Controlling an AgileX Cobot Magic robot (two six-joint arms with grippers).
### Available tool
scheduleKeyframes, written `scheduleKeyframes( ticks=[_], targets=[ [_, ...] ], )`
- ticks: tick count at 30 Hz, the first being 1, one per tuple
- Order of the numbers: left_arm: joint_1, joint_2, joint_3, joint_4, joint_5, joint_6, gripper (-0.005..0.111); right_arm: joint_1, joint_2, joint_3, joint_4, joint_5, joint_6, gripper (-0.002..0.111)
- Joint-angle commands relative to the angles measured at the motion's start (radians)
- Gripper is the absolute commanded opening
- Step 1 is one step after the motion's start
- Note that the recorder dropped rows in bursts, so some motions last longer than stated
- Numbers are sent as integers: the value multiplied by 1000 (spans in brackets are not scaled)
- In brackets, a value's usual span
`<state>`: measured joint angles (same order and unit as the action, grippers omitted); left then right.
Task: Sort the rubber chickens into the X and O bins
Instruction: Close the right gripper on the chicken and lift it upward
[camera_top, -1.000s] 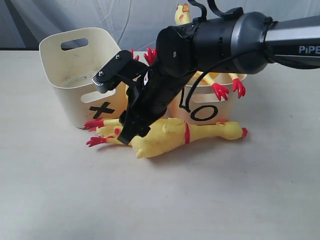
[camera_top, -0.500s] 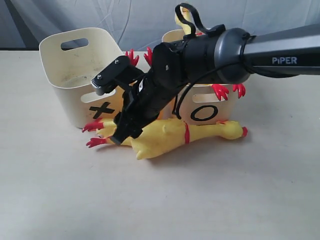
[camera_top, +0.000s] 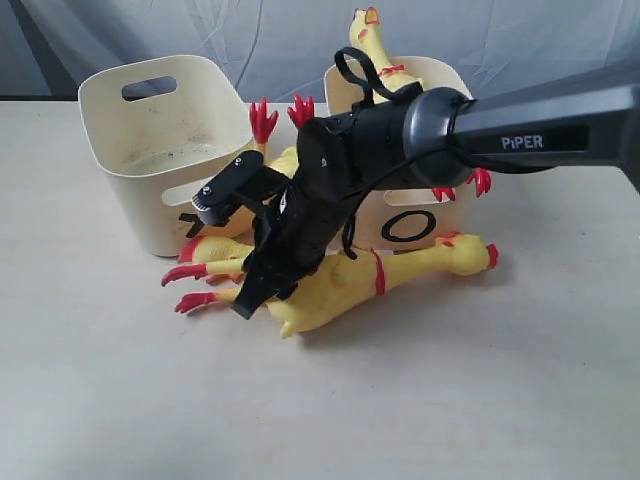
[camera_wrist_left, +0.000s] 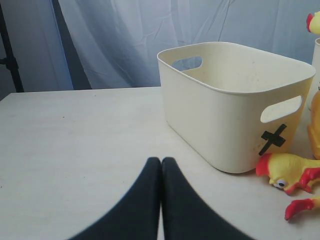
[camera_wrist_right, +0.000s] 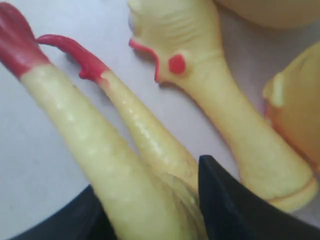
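Note:
A long rubber chicken (camera_top: 345, 285) with a red neck band lies on the table in front of both bins. My right gripper (camera_top: 250, 300) reaches across and is closing on its two legs (camera_wrist_right: 120, 145), one black finger on each side. A head-and-neck piece (camera_top: 215, 250) lies by the X bin (camera_top: 150, 150). Another whole chicken (camera_top: 368, 35) sticks out of the O bin (camera_top: 455, 215), its feet over the rim. A headless body (camera_top: 285, 160) stands feet-up between the bins. My left gripper (camera_wrist_left: 161, 162) is shut and empty, well above the table near the X bin (camera_wrist_left: 220, 115).
A pale curtain hangs behind the table. The right arm's dark wrist covers the gap between the bins and most of the X mark in the exterior view. Bare tabletop (camera_top: 400, 400) stretches in front of the chicken.
The right gripper has dropped lower and toward the front, closing round the lying chicken's legs. The chicken has shifted slightly, its feet swung nearer the front. The left gripper has stayed shut and still.

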<state>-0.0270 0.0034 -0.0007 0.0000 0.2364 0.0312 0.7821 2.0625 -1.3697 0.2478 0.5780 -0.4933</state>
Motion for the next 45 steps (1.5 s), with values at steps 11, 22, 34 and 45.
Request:
scheduleKeyframes(
  ticks=[11,22,34,45],
  targets=[
    [-8,-3,1,0,3,-4,0,-3,-291,6,474,563,-163,9],
    [-8,-3,1,0,3,-4,0,-3,-610,-145,623,439,-307,9],
    [-8,-3,1,0,3,-4,0,-3,-541,-278,-334,-102,-44,9],
    [-18,-3,1,0,3,-4,0,-144,-345,-278,-1044,-126,874,9]
  ],
)
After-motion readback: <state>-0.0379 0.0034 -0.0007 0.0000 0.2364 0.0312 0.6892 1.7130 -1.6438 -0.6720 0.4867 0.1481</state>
